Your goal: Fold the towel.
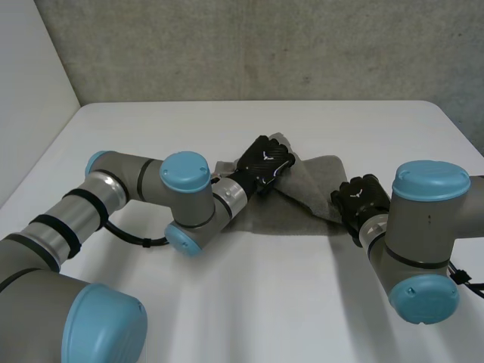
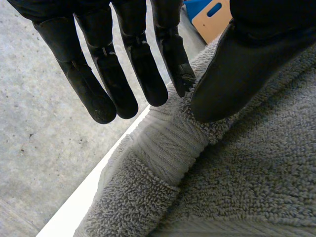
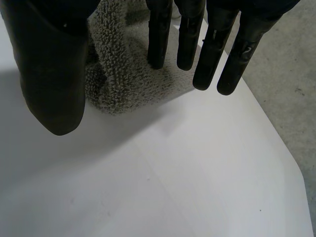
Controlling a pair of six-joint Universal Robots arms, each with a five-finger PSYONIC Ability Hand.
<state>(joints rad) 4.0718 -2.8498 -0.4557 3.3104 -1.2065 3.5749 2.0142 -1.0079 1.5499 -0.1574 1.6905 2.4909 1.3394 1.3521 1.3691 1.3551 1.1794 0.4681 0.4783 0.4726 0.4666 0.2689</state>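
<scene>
A grey towel lies rumpled in the middle of the white table. My left hand is at the towel's far left edge, where the cloth rises into a fold. In the left wrist view the thumb and a fingertip pinch the banded hem of the towel. My right hand rests at the towel's right corner. In the right wrist view its fingers are straight and the thumb stands well apart from them, with the towel corner under the palm.
A concrete wall stands behind the table. The table's right edge runs well away from my right hand. Past my left fingers a blue and tan box sits beyond the table.
</scene>
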